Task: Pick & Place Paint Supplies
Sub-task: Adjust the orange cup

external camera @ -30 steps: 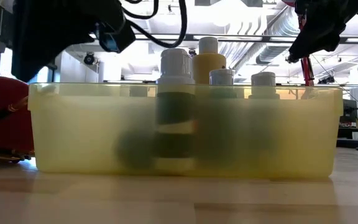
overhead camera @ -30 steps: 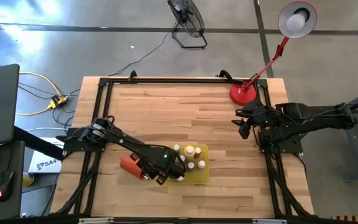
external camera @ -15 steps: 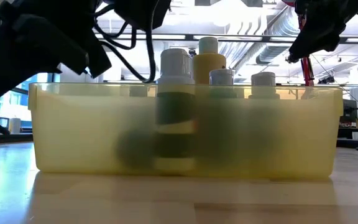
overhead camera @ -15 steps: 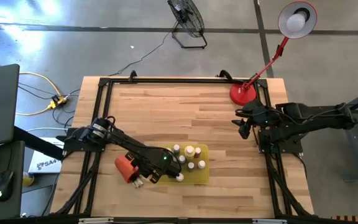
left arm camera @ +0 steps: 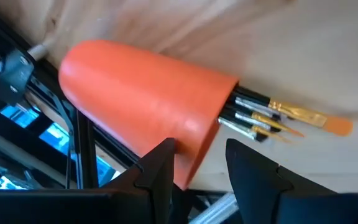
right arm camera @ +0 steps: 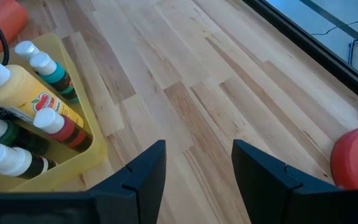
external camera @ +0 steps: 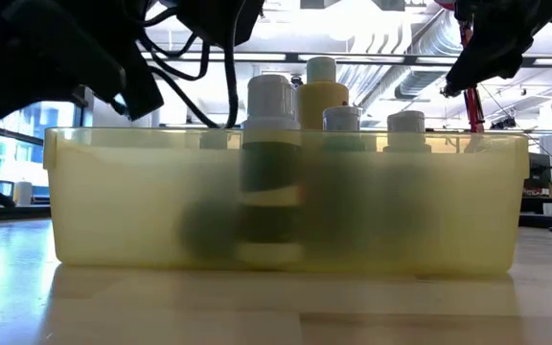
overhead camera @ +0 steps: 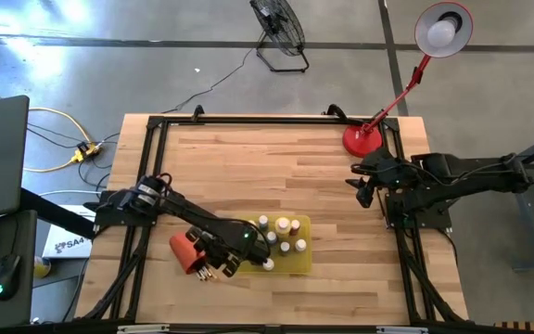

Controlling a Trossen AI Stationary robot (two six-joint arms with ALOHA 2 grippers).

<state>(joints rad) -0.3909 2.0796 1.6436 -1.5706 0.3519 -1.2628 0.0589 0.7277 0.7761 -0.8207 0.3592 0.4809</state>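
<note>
A red cup (left arm camera: 148, 106) lies tipped over with its mouth toward the table's near edge. Several thin paintbrushes (left arm camera: 272, 115) stick out of it, also visible as brushes (overhead camera: 215, 272) from above. My left gripper (left arm camera: 201, 165) is shut on the cup (overhead camera: 189, 252), just left of the yellow tray (overhead camera: 300, 265). Several pale-capped paint bottles (overhead camera: 284, 237) stand upright in the tray (external camera: 429, 201). My right gripper (right arm camera: 197, 180) waits open near the table's right edge, with nothing between its fingers. My left gripper has the red cup by its wall at the rim (left arm camera: 194, 165). One finger (left arm camera: 160, 168) lies on the outside, the other (left arm camera: 253, 171) on the mouth side. The fingers slant down from the tray's side. The cup is tipped, brushes jutting out; whether it rests on the table I cannot tell.
A red lamp's base (overhead camera: 362, 139) stands at the far right corner, close to my right arm. Black frame rails (overhead camera: 151, 167) run along the table's edges. Bare wood (overhead camera: 267, 167) stretches across the middle and far part of the table.
My left gripper has sunk and tipped further down, carrying the red cup a little toward the table's left edge. The cup has turned, mouth more toward the near edge. The brushes now stick out of it. For the last half second my left gripper and the cup have moved only slightly.
</note>
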